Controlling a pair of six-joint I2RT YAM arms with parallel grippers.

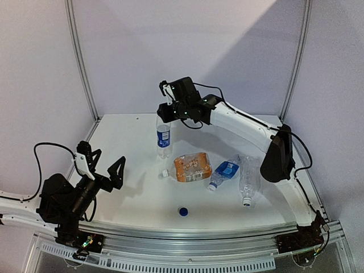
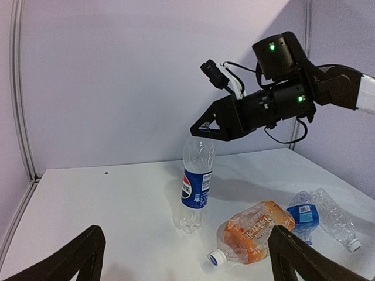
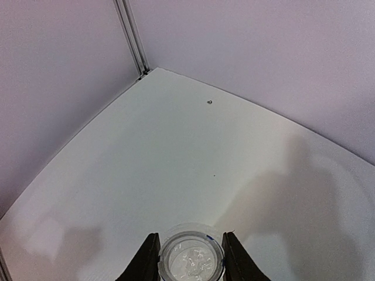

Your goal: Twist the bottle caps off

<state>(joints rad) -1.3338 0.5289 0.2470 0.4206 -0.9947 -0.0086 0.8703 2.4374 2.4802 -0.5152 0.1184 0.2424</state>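
The Pepsi bottle (image 1: 164, 138) (image 2: 196, 187) stands upright at the table's middle back. My right gripper (image 1: 166, 111) (image 2: 200, 131) (image 3: 191, 259) is shut on its neck from above. The right wrist view shows the bottle's mouth (image 3: 192, 262) open, with no cap on it. One loose blue cap (image 1: 182, 211) lies near the front edge. The orange bottle (image 1: 192, 168) (image 2: 258, 229) lies on its side with a white cap (image 1: 165, 173) (image 2: 215, 257) on. Low at the left, my left gripper (image 1: 102, 162) (image 2: 187, 257) is open and holds nothing.
A blue-labelled clear bottle (image 1: 224, 170) (image 2: 303, 213) and a plain clear bottle (image 1: 249, 179) (image 2: 334, 215) lie on their sides right of the orange one. White enclosure walls (image 1: 187, 51) stand close behind and on both sides of the table (image 1: 125, 187).
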